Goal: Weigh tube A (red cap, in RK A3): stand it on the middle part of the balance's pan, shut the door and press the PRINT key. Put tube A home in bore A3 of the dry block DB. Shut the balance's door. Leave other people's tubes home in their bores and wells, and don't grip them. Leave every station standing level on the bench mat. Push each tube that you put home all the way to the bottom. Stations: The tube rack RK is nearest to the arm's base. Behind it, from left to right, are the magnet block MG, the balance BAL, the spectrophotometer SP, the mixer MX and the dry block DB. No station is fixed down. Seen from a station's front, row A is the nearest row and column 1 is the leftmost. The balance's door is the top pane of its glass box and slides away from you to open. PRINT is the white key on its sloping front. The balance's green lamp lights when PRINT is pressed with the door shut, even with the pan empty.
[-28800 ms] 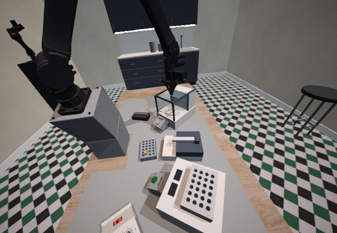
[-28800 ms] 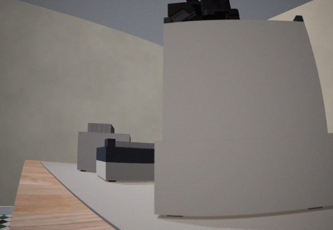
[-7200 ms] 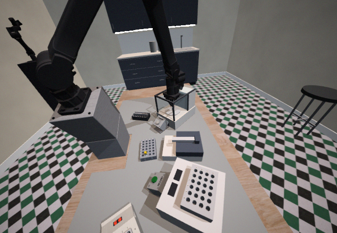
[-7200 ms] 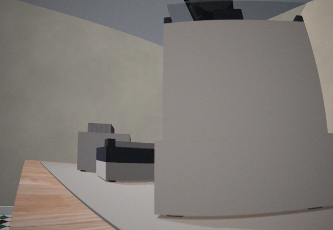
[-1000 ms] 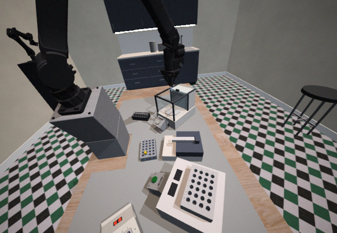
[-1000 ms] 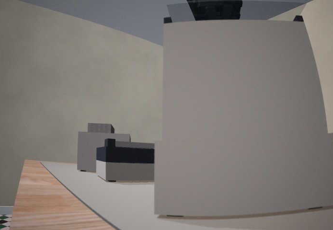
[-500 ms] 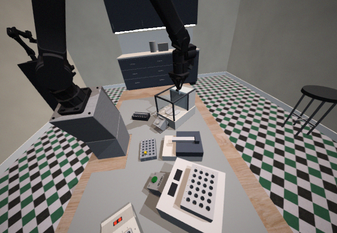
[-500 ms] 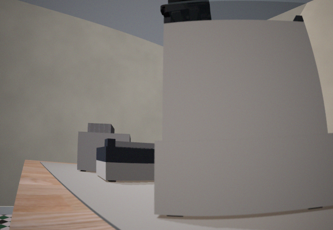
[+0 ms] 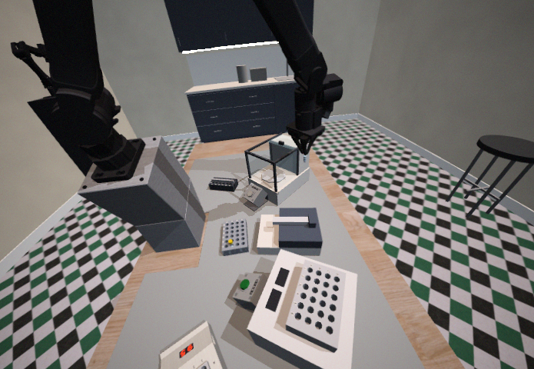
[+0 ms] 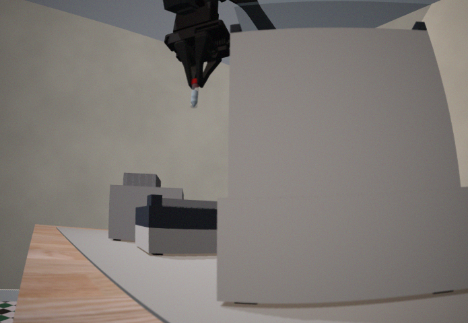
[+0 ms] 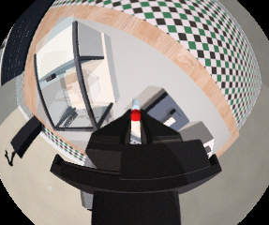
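Note:
My gripper [image 9: 304,150] [image 10: 194,84] [image 11: 135,112] is shut on tube A [image 9: 304,159] [image 10: 194,98] by its red cap. The tube hangs upright, clear of the balance [image 9: 293,184] [image 10: 337,152] [image 11: 108,70], on its spectrophotometer side towards the rear. The balance's door looks open: its dark handle [image 9: 281,142] [image 11: 51,77] is back by the housing, and its glass pane [image 10: 333,15] shows above the housing. No tube shows on the pan [image 9: 273,175]. The PRINT key and lamp cannot be made out. The dry block's bore A3 cannot be identified.
The spectrophotometer [image 9: 300,234] [image 10: 180,219] [image 11: 164,110] stands beside the balance. The tube rack [image 9: 234,250] holds a yellow-capped tube [image 9: 230,241]. The magnet block [image 9: 223,184] is beyond it. A white station [image 9: 346,282] carries a holed block; a cream station [image 9: 206,337] shows red digits.

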You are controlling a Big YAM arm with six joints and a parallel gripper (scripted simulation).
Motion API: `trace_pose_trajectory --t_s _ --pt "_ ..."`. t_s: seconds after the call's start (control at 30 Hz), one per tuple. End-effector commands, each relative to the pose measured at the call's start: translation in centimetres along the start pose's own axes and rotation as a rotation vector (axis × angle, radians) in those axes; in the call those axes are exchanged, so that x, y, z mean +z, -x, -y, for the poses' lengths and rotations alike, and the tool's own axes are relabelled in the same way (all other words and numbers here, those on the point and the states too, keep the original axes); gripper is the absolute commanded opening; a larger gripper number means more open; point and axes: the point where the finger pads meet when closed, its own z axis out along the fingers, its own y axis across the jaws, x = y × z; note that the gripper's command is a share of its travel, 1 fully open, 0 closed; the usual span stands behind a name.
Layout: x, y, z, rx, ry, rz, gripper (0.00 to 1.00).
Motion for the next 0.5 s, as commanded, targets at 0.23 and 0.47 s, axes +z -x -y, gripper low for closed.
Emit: trace_pose_trajectory --t_s 0.23,0.47 --pt "-1.6 -1.3 8.5 0.015 -0.044 0.105 0.09" --pt "-1.5 -3.0 12.4 0.033 -0.067 0.126 0.09"
